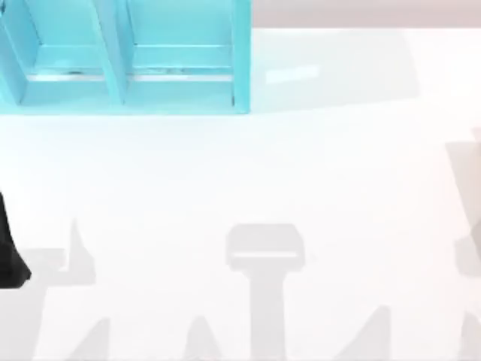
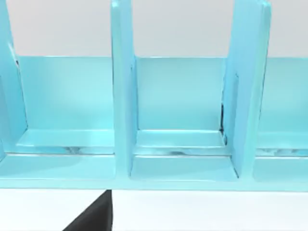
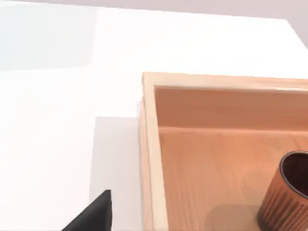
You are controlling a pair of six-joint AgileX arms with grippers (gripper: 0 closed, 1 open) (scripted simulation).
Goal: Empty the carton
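The carton is in view. A dark piece of my left arm [image 1: 9,252] shows at the table's left edge in the top view. In the left wrist view a dark part of my left gripper [image 2: 96,214] hangs over the white table, just in front of the turquoise rack [image 2: 178,168]. In the right wrist view, a dark part of my right gripper [image 3: 96,211] sits over the table beside the carton. A round ribbed brown cup [image 3: 284,197] with a dark rim stands upright inside the carton.
The turquoise rack [image 1: 120,68] with upright dividers stands at the table's back left. Its compartments hold nothing that I can see. Grey shadows of the arms lie across the white tabletop [image 1: 263,173] toward the front.
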